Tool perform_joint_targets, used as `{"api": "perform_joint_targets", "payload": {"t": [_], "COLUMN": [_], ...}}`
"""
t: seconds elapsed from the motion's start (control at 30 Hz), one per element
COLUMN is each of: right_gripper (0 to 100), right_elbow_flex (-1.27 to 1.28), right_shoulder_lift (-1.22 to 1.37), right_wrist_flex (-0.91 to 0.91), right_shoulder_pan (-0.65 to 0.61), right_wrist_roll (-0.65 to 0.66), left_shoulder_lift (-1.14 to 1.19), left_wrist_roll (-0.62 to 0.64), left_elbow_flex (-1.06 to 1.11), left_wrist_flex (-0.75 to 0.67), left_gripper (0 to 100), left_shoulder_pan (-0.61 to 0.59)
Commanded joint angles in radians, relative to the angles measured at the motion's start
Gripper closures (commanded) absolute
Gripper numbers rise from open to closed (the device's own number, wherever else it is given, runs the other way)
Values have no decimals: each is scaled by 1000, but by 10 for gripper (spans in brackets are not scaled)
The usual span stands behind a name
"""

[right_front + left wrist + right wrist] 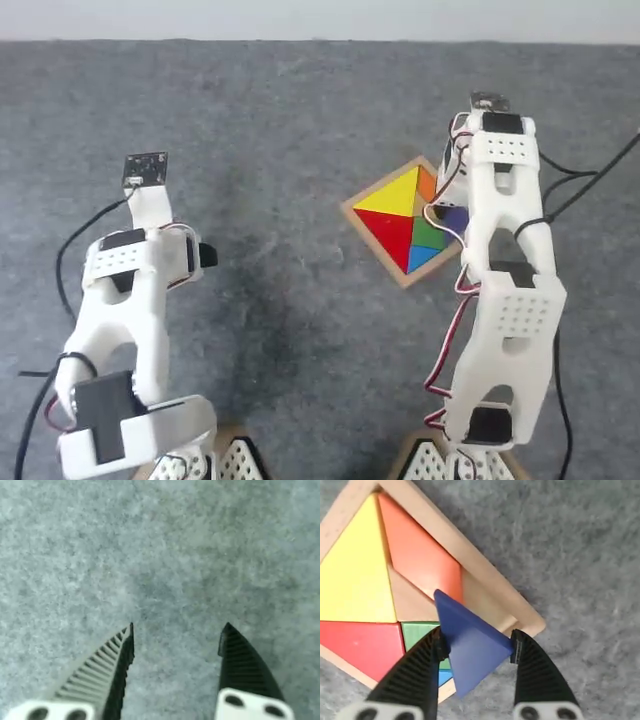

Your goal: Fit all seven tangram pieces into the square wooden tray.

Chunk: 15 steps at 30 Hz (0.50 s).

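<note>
Grips blue triangle (pixel 467 650) in right hand (pixel 477 640), tilted above tray (pixel 375 246) gap beside orange piece (pixel 420 550), right of centre in high view, likely for seating. Parks left hand (pixel 175 630) agape over desk (pixel 200 540), apart.

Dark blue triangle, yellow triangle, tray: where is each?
Dark blue triangle (pixel 470 650): right wrist view, middle of its top face.
Yellow triangle (pixel 355 580): right wrist view, centre of its face.
Tray (pixel 470 557): right wrist view, on its wooden rim.
</note>
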Motion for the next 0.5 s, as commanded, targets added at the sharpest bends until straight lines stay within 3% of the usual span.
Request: {"api": "perform_joint_targets", "payload": {"t": [0.0,0.47], "right_gripper": [844,818], "right_elbow_flex": [-8,-107], "right_shoulder_lift": [18,24], "right_wrist_flex": [-15,-15], "right_shoulder_pan": [2,-2], "right_wrist_roll": [-32,-40], "left_shoulder_lift": [-58,-58], "left_wrist_roll": [6,6], "left_elbow_flex": [-4,-4], "left_wrist_flex": [-8,-8], "left_gripper": [735,735], "left_shoulder_pan": [8,9]}}
